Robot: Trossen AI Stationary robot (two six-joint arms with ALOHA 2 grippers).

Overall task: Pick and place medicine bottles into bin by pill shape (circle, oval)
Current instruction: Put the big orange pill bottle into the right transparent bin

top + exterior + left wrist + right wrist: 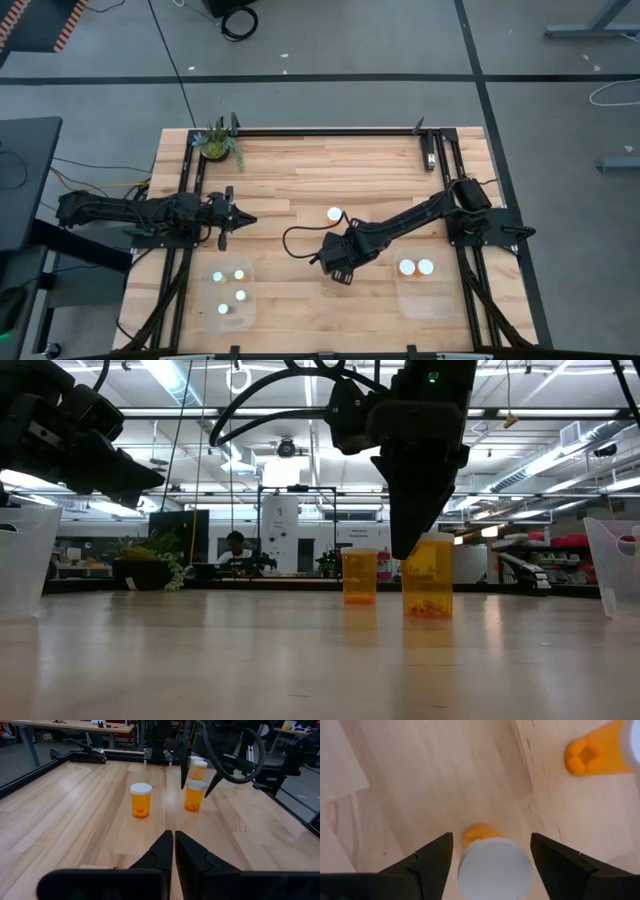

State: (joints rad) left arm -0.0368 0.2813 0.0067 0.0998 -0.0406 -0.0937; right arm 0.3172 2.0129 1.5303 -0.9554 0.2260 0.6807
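My right gripper [491,851] hangs over an orange bottle [493,864] near the table's middle, its fingers [431,856] spread wide on either side of the white cap and apart from it; nothing is grasped. The right wrist view shows this gap. From overhead the gripper [340,268] covers that bottle entirely. The low view shows the bottle [428,577] standing upright on the wood with the gripper's tip [407,510] just above and beside it. A second orange bottle [334,214] stands just beyond, upright and free; the left wrist view shows pills in its base [141,800]. My left gripper [173,851] waits at the table's left side, fingers pressed together, holding nothing. Overhead: a clear left bin [231,293] near the front edge holds four white-capped bottles, a clear right bin [423,289] holds two, and a plant [217,143] sits at the far left corner of the table [300,320].
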